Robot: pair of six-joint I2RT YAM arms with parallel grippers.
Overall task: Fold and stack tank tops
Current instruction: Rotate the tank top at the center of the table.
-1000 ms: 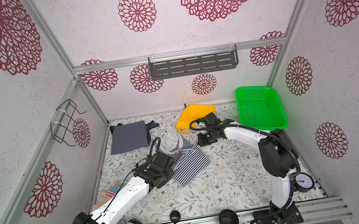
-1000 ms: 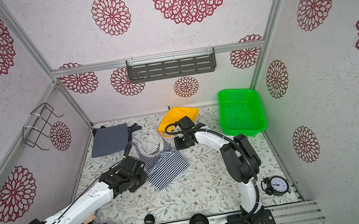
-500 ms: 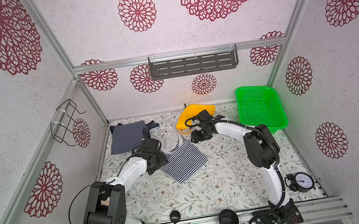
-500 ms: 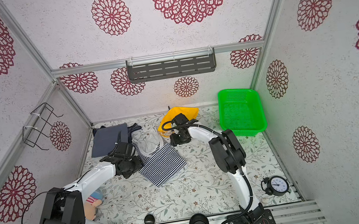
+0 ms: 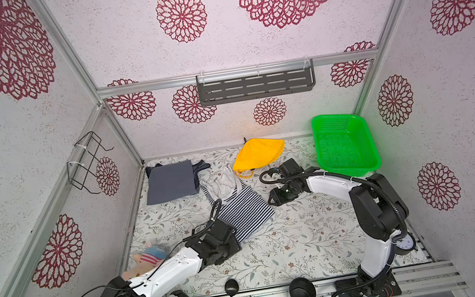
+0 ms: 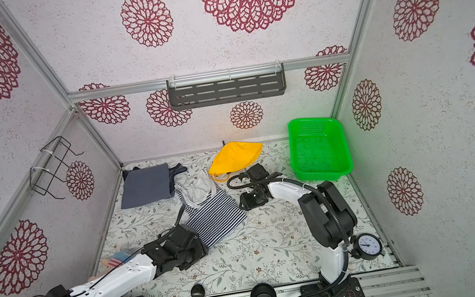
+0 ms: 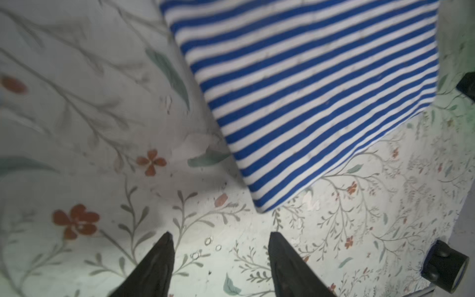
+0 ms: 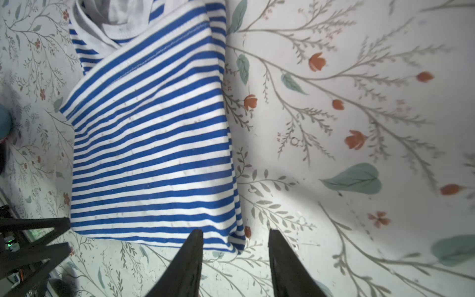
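Observation:
The navy-and-white striped tank top [image 5: 239, 211] [image 6: 213, 216] lies folded on the floral table, its white straps toward the back. Against its far left side rests the slate grey-blue tank top [image 5: 171, 181] [image 6: 146, 185], folded into a rectangle. My left gripper [image 5: 228, 248] [image 7: 221, 235] is open and empty, just short of the striped top's [image 7: 308, 90] near corner. At the striped top's [image 8: 149, 141] right corner my right gripper [image 5: 274, 201] [image 8: 235, 232] stands open, jaws apart from the cloth, which reaches between the tips.
A yellow hat [image 5: 257, 152] lies at the back centre, a green basket [image 5: 344, 143] at the back right. A plush toy [image 5: 147, 258] sits by the left arm. A ladle [image 5: 231, 286], black mug [image 5: 302, 293] and clock [image 6: 369, 246] line the front edge.
Both grippers were shut on the striped top a second ago; they have opened and let it go. Both have drawn toward the front, and the top now lies flat.

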